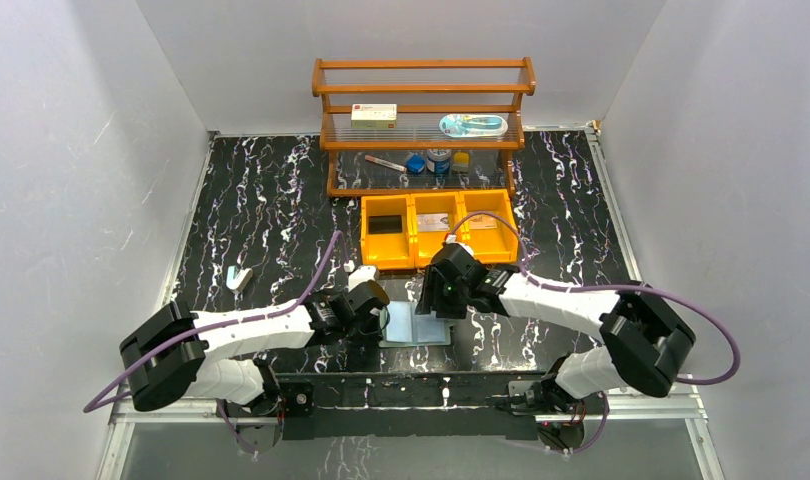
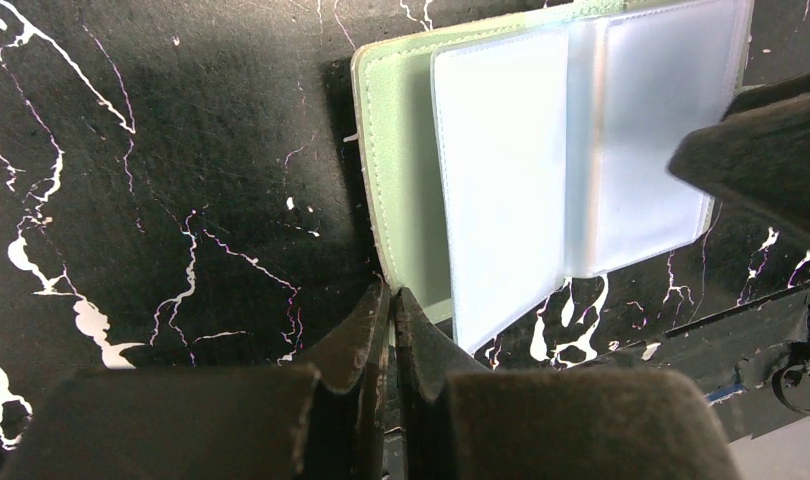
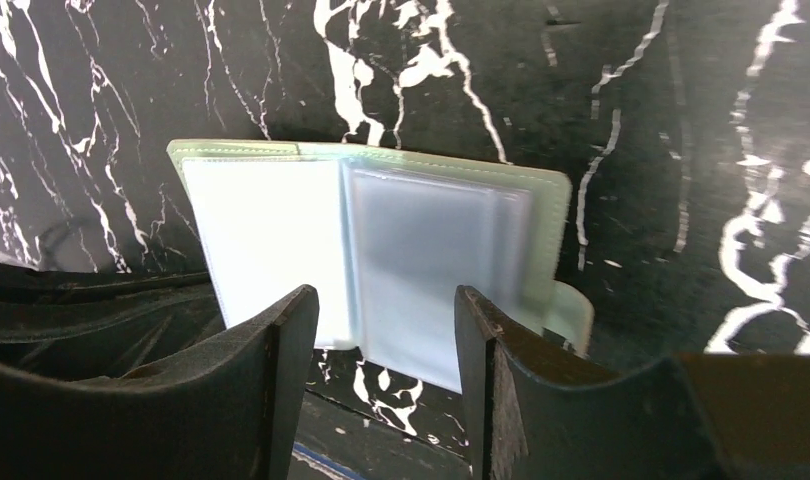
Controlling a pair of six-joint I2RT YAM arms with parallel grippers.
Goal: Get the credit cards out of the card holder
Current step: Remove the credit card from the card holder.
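Card holder (image 3: 281,235) lies open; frosted sleeves (image 3: 431,245) fanned.

The top external camera looks steeply down from high behind the 6 o'clock edge of the black marbled table (image 1: 266,205) toward the wooden rack (image 1: 424,120) at 12 o'clock, while both wrist cameras sit close above the open card holder (image 1: 411,328), which all three views share.

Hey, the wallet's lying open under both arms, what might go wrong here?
The left end effector, shut, meets only the edge of the card holder, so the holder may slide or lift when pulled. The right end effector, open above the cloudy sleeves, may pinch a sleeve instead of a card.
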